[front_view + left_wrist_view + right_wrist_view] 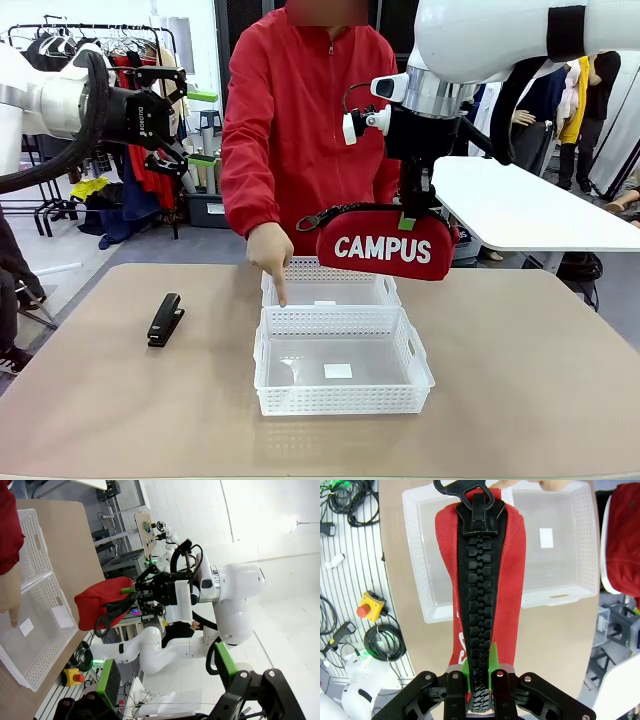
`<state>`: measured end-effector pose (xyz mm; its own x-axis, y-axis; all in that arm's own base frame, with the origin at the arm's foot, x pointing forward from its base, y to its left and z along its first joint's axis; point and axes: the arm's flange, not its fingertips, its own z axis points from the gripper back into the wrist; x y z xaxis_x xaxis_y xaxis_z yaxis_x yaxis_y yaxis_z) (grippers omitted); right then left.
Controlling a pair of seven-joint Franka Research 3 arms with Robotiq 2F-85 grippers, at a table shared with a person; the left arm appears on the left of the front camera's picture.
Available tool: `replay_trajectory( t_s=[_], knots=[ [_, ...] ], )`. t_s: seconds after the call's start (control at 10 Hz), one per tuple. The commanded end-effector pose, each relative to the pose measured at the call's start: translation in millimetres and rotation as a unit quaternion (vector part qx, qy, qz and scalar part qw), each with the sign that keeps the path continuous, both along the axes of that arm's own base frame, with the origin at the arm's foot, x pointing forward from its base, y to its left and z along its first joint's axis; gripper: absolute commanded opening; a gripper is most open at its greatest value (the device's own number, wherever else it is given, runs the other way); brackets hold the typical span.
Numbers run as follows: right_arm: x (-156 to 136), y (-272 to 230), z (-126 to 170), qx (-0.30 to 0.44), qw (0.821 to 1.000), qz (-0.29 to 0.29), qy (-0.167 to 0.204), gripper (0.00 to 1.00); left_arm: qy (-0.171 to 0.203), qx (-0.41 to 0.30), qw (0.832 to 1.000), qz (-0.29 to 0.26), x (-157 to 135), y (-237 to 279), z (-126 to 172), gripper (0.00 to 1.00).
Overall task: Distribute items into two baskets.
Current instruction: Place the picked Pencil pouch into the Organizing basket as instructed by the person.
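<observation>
**Pouch Held Over Baskets**

The right gripper (407, 222) pinches the pouch (388, 247) along its zipper edge, so the pouch hangs level and clear above the right end of the near basket. The person's hand (270, 252) points a finger down at that basket's left rim, probably marking the drop target. The near basket (340, 402) touches the far one. The left gripper (190, 128) is spread and raised at left, free for the stapler (165, 320), which lies on the table (520, 380) left of the baskets.
</observation>
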<state>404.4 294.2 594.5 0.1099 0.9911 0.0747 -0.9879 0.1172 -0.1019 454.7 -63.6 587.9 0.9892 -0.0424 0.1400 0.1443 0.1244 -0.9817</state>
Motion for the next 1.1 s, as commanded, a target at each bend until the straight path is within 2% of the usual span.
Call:
replay_trajectory(
  t_s=[0.0,0.1,0.3,0.5,0.7,1.0],
  knots=[
    [-0.3,0.4,1.2,0.003,1.0,0.001,-0.004,0.0,0.001,-0.001,1.0,0.001,-0.5,1.1,1.5,1.0],
    [0.0,0.0,0.0,0.0,1.0,0.0,0.0,0.0,0.001,-0.001,1.0,0.001,-0.5,1.1,1.5,1.0],
    [-5.1,4.9,-20.4,0.008,0.999,0.043,0.002,0.0,0.001,-0.001,1.0,0.001,-0.5,1.1,1.5,1.0],
    [-15.2,14.8,-46.2,0.008,0.997,0.079,-0.01,0.0,0.001,-0.001,1.0,0.001,-0.5,1.1,1.5,1.0],
    [-29.3,29.2,-79.9,0.005,0.995,0.104,0.003,0.0,0.001,-0.001,1.0,0.001,-0.5,1.1,1.5,1.0],
    [-45.9,45.4,-119.0,-0.028,0.995,0.094,-0.011,0.0,0.001,-0.001,1.0,0.001,-0.5,1.1,1.5,1.0]
  ],
)
